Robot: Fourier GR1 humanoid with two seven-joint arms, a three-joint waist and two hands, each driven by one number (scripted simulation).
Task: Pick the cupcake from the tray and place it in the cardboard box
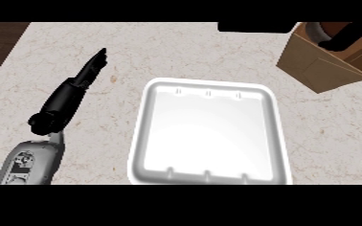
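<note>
Head view, right hand (343, 36) over cardboard box (311, 64)

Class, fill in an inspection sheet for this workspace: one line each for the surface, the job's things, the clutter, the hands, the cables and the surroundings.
Surface: pale marbled counter, no spills seen.
Job's things: white tray in the middle, nothing in it; cardboard box at the far right, open at the top; cupcake at the box's opening.
Clutter: a black object at the counter's far edge.
Hands: left hand open, resting left of the tray with fingers straight, holding nothing; right hand shows as a dark shape at the box's opening, its grip hidden.
Cables: nothing seen.
Surroundings: dark brown strip past the counter's left edge.
</note>
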